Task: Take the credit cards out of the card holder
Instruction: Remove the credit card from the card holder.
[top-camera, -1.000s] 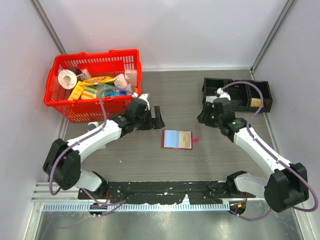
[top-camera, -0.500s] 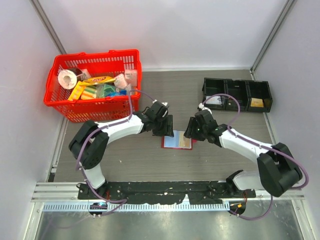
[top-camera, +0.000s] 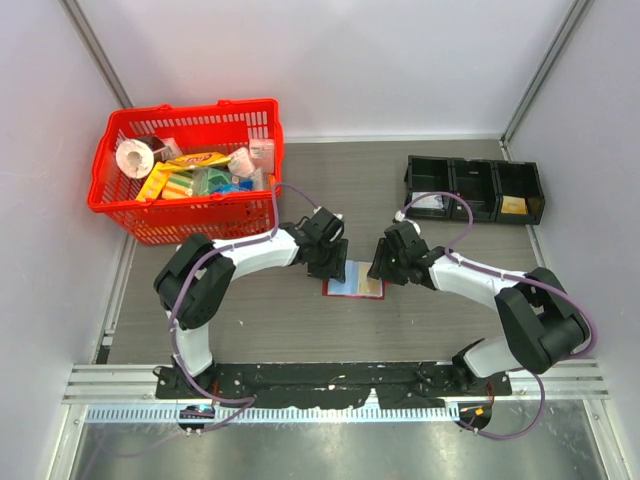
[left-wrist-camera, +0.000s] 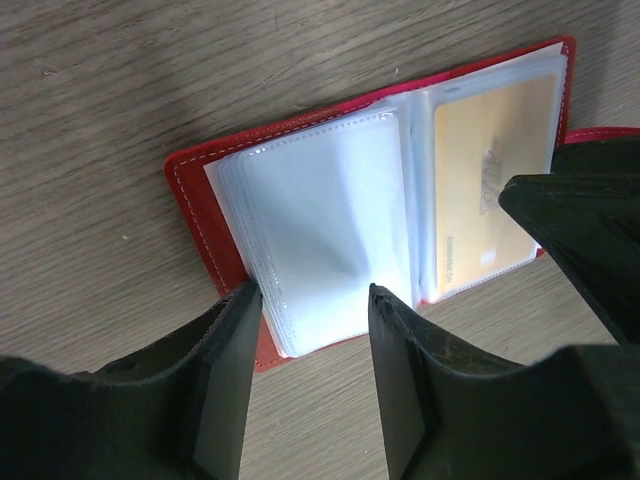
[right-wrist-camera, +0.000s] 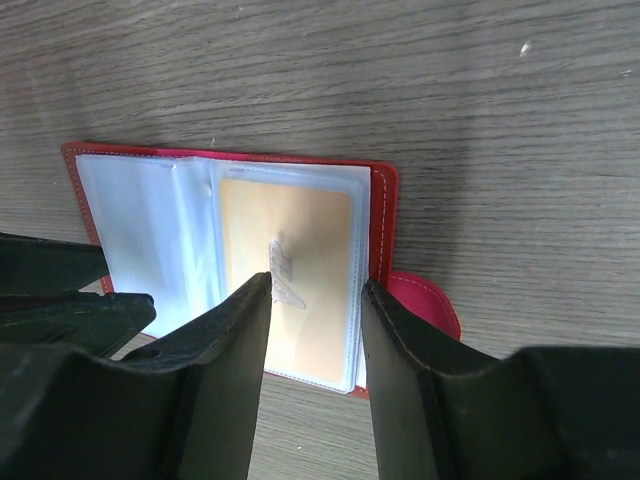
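Red card holder (top-camera: 354, 279) lies spread on tabletop (top-camera: 300, 330) between arms. Half-wide, empty left pincer (left-wrist-camera: 315, 295) straddles clear sleeves (left-wrist-camera: 320, 220); right pincer (right-wrist-camera: 315, 285) likewise over tan card (right-wrist-camera: 300, 230). Risk: a pinch on slick sleeves lifts the whole holder, card jams in pocket.

Grey wood-grain table (top-camera: 300, 330) w/ plain white walls (top-camera: 400, 60), metal rail (top-camera: 330, 412) at near edge.

Parted fingers (left-wrist-camera: 225, 385) sit at the open card holder's (left-wrist-camera: 195, 215) edge, tan card (left-wrist-camera: 490, 190) showing.
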